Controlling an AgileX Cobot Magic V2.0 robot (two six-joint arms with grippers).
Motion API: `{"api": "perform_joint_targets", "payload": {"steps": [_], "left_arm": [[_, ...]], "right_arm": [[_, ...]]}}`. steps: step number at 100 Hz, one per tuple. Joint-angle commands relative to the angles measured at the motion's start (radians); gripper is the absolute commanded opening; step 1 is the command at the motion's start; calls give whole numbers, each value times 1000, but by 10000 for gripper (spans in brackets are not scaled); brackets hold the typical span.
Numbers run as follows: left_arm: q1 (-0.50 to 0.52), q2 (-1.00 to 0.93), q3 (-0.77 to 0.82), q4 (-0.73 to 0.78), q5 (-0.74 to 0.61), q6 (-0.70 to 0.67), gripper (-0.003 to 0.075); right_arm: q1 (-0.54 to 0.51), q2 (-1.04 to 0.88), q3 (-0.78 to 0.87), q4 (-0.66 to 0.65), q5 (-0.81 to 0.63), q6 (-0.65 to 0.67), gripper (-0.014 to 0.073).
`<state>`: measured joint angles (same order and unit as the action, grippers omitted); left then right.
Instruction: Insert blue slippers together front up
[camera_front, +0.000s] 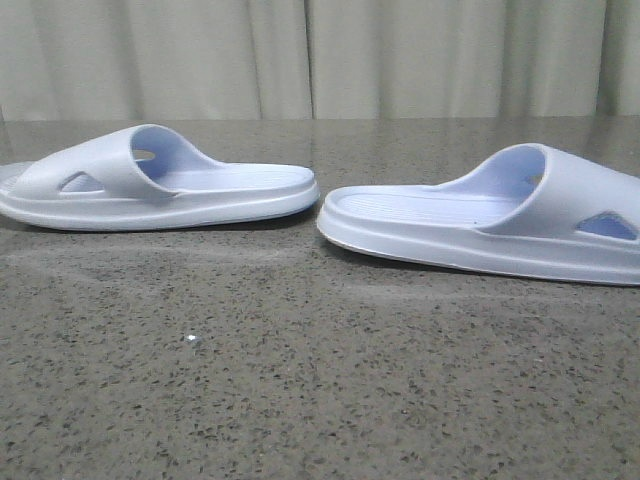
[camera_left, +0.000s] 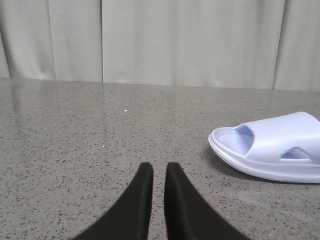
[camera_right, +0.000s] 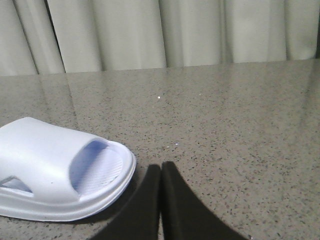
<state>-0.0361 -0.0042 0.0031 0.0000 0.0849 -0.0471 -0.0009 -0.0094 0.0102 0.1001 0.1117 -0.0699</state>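
While slippers (camera_front: 320, 200) lie flat, both jaws hover closed, empty.

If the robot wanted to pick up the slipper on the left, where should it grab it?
Probably the wide strap of the left slipper: it arches above the sole, open underneath. Coming from above, one finger could slip inside the arch and one outside.

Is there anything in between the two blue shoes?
No, only a thin strip of bare speckled table lies between the left slipper and the right slipper. The front view shows it.
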Motion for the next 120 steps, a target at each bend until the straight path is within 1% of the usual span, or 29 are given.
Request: {"api": "perform_joint_targets", "payload": {"steps": [1, 69, 79, 88, 95, 102, 113, 120], "left_arm": [[-9, -29, 9, 0, -85, -1, 15], [-9, -29, 9, 0, -85, -1, 15], [-9, -29, 9, 0, -85, -1, 15], [-9, -29, 9, -56, -85, -1, 15], [-9, -29, 9, -108, -85, -1, 15], [-9, -29, 9, -187, -85, -1, 15], [-9, -29, 9, -362, -96, -1, 15], [-9, -29, 9, -483, -103, -1, 15]], "right_arm": [[-6, -13, 21, -12, -84, -4, -79], [-6, -13, 21, -12, -84, -4, -79], [-6, -13, 21, -9, -112, -4, -79], [-6, -13, 21, 5, -112, -4, -79], [-6, -13, 21, 71, -112, -4, -79], [-6, -13, 21, 187, -112, -4, -79], [-6, -13, 21, 331, -106, -4, -79], [-6, -13, 21, 459, -99, -4, -79]]}}
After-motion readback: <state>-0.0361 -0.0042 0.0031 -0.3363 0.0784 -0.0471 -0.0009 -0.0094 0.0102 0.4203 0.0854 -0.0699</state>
